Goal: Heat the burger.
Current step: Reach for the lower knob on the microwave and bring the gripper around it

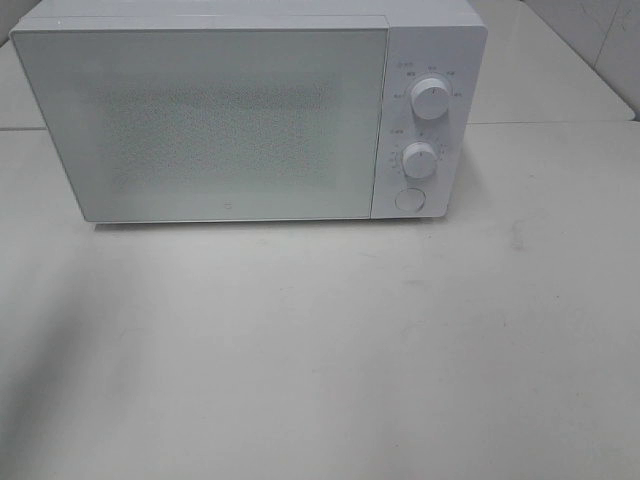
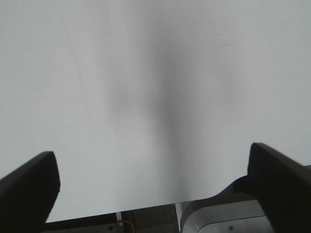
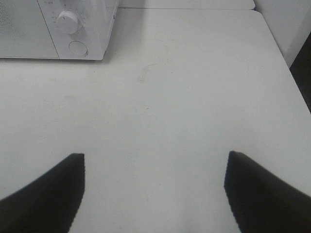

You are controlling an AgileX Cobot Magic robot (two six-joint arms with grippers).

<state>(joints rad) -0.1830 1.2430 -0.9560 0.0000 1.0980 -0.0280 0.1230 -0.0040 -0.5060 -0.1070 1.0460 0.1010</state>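
The burger is out of view in every frame. A white microwave [image 1: 250, 110] stands at the back of the table with its door [image 1: 200, 125] shut; two round knobs [image 1: 430, 97] and a round button [image 1: 410, 199] sit on its right panel. Neither arm shows in the exterior high view. My left gripper [image 2: 153, 182] is open over bare white tabletop, nothing between its dark fingers [image 2: 29, 187]. My right gripper [image 3: 155, 189] is open too, empty, over the table in front and to the right of the microwave [image 3: 58, 29].
The white table [image 1: 320, 350] stretches in front of the microwave. A seam between tabletops runs behind it [image 1: 550, 122]. The table's right edge [image 3: 296, 82] shows in the right wrist view, and its near edge [image 2: 146, 208] in the left wrist view.
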